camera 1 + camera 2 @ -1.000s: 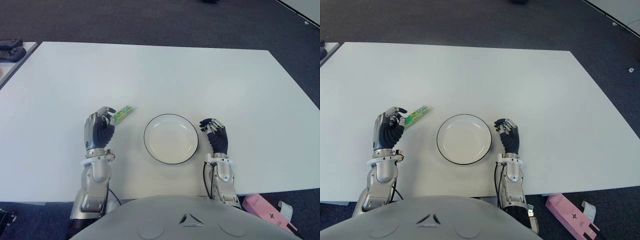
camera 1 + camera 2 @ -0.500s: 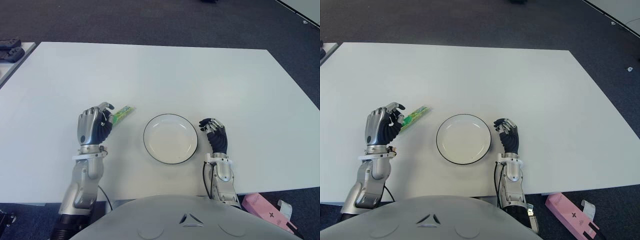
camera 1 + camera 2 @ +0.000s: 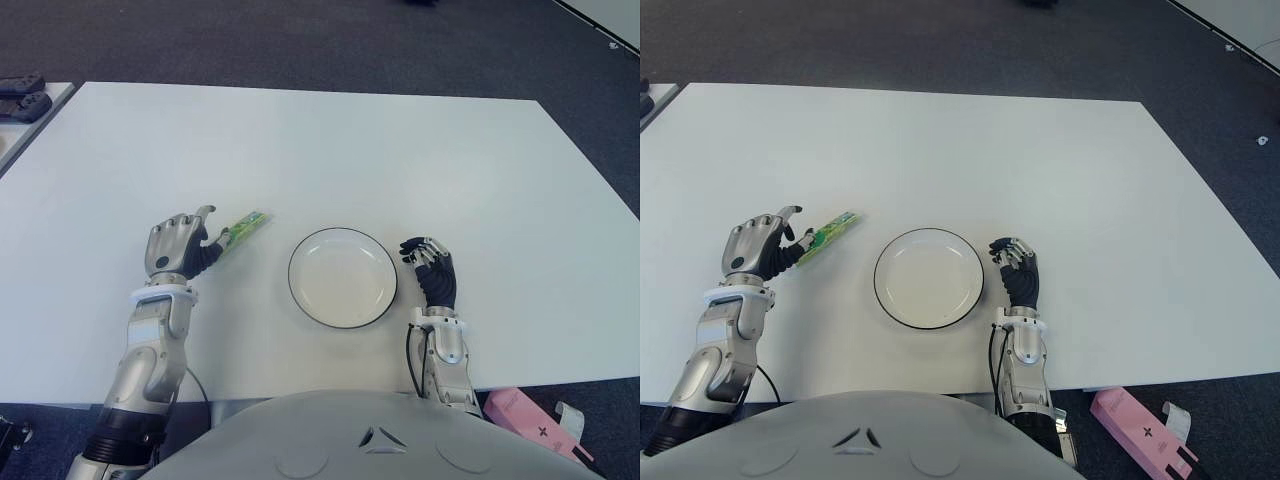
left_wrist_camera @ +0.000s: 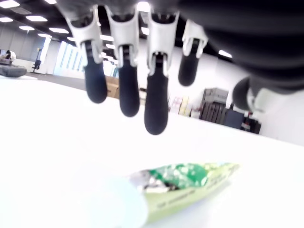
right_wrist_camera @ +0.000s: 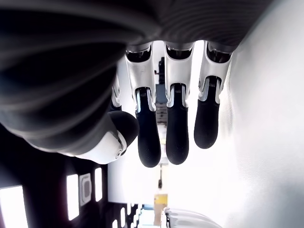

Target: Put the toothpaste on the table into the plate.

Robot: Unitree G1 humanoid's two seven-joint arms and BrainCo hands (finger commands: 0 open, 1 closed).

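Observation:
A small green toothpaste tube (image 3: 244, 229) lies flat on the white table (image 3: 330, 150), left of a white plate with a dark rim (image 3: 342, 277). My left hand (image 3: 180, 246) hovers just left of the tube's near end, palm down, fingers relaxed and holding nothing. In the left wrist view the tube (image 4: 187, 183) lies on the table below the hanging fingertips (image 4: 156, 117), apart from them. My right hand (image 3: 431, 270) shows beside the plate on its right, fingers loosely curled and holding nothing.
A pink box (image 3: 530, 418) lies on the floor past the table's near right corner. Dark devices (image 3: 22, 97) sit on a second table at the far left. The plate holds nothing.
My left hand has swung out to the left and turned palm-down, drawing slightly away from the tube. The tube, the plate and my right hand have stayed in place.

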